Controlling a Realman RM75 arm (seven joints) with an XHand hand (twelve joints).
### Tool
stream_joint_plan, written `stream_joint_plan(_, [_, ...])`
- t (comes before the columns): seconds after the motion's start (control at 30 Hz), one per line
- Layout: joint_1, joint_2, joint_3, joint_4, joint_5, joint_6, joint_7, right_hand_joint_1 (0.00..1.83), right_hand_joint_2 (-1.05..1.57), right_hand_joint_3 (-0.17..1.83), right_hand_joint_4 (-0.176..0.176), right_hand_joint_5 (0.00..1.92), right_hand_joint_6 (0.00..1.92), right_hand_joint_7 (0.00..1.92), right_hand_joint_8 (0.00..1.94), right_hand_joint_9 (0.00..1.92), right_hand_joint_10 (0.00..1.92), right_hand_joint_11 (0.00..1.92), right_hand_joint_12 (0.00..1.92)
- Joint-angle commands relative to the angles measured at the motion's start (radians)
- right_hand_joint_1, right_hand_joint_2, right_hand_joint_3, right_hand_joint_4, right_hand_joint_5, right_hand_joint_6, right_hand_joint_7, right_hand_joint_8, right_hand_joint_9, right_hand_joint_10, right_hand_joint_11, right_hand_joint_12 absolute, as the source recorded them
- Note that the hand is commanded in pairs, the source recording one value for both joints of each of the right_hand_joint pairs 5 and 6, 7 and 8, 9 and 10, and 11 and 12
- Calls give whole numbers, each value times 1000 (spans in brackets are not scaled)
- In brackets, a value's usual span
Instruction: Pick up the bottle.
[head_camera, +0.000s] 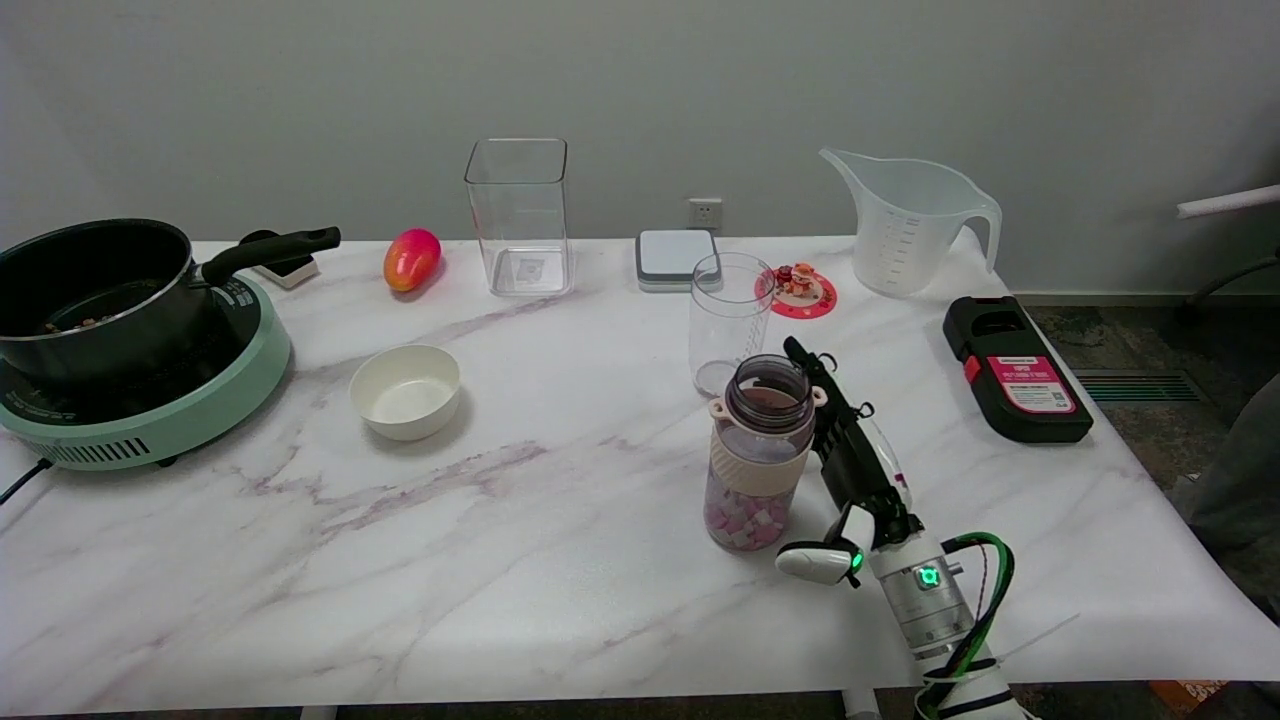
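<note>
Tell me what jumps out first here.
The bottle, lidless with pink and white cubes inside, stands front and centre, with the right hand right beside it. At far left a black pot sits on a green cooker.

even, soft overhead light (faint shadows), sharp focus, slight edge distortion.

clear cup (730, 320) just behind bottle (758, 450), bare marble left

Bottle (758, 455): clear, lidless, beige sleeve, pink-white cubes inside, upright.
</note>
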Motion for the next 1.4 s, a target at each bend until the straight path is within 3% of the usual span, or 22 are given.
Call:
stream_joint_plan(0.03, [-4,-11,-11,-18,-57,-1,19,1177,-618,1064,0,129,129,363,363,389,389,417,417])
stream_joint_plan(1.03, [41,-20,-2,-20,-57,-49,15,1199,-580,1047,0,138,138,386,386,380,380,384,384])
stream_joint_plan(1.27, [45,-20,1,-20,-50,-69,15,1338,-279,781,0,177,177,431,431,415,415,383,383])
stream_joint_plan(1.4, [48,-20,7,-20,-47,-73,19,1412,56,743,0,365,365,587,587,489,489,617,617])
